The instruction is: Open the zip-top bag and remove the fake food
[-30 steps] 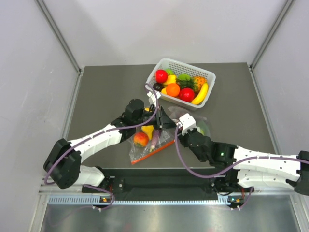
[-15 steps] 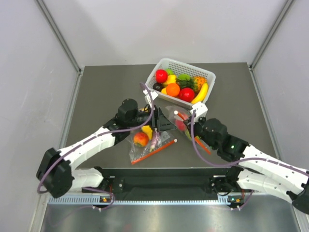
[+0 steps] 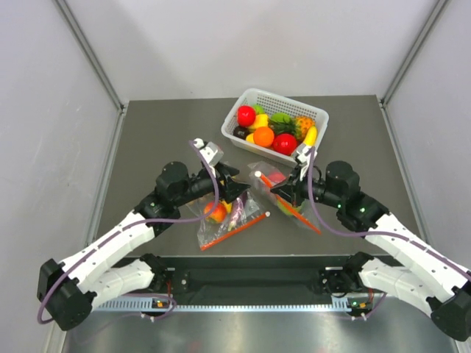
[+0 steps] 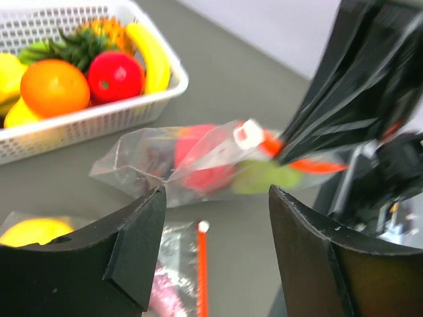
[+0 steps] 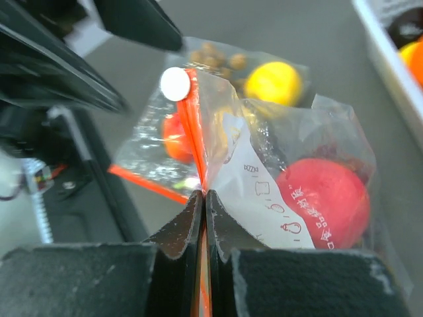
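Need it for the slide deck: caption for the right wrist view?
Right gripper shut on the zip strip of the bag, red apple inside; second bag beyond.

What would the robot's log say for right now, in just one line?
right gripper: shut on zip strip of zip-top bag | left gripper: open, holding nothing | fake food: inside bag

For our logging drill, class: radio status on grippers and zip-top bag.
Left gripper open, facing zip-top bag. Right gripper shut on its zip strip. Fake food inside. Second bag beside it.
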`<state>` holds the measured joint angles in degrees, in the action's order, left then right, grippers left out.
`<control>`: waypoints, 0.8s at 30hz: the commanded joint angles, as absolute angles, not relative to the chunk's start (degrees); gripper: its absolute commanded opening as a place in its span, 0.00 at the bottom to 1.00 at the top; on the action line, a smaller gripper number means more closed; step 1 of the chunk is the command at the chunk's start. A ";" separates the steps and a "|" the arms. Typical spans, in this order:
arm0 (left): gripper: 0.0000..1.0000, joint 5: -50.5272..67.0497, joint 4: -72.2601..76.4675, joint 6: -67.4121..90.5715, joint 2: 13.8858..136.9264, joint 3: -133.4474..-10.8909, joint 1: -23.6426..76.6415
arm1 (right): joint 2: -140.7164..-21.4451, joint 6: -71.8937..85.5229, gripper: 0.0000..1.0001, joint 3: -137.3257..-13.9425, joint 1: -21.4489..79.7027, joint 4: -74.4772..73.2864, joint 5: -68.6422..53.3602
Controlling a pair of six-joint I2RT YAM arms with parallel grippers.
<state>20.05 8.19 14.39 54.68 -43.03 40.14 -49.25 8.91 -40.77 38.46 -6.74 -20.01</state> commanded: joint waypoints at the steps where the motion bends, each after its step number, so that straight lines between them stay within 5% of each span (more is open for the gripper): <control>1: 0.68 19.60 13.52 6.51 55.54 -40.08 39.90 | -49.66 14.32 0.00 -45.79 35.95 -0.79 -34.00; 14: 0.70 24.43 27.15 7.82 61.17 -37.79 39.90 | -55.98 24.42 0.00 -43.86 29.53 9.75 -52.81; 17: 0.41 27.67 29.26 8.79 63.01 -38.05 39.90 | -55.72 23.48 0.00 -44.21 28.48 9.15 -53.53; 18: 0.13 28.64 29.27 8.88 63.37 -38.14 39.90 | -55.20 22.51 0.00 -44.47 28.13 6.88 -52.74; 19: 0.05 29.52 29.53 9.40 63.89 -38.23 39.90 | -54.85 21.19 0.00 -45.60 27.78 5.20 -51.95; 21: 0.00 31.55 30.40 10.19 64.25 -37.97 39.90 | -53.71 15.75 0.10 -47.36 27.69 -2.76 -46.71; 24: 0.00 31.47 30.94 12.12 64.25 -38.14 39.90 | -50.73 8.37 0.48 -50.44 27.69 -10.96 -36.44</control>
<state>28.73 25.36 10.09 64.38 -37.80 40.12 -55.22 17.12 -45.01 28.34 -4.47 -45.41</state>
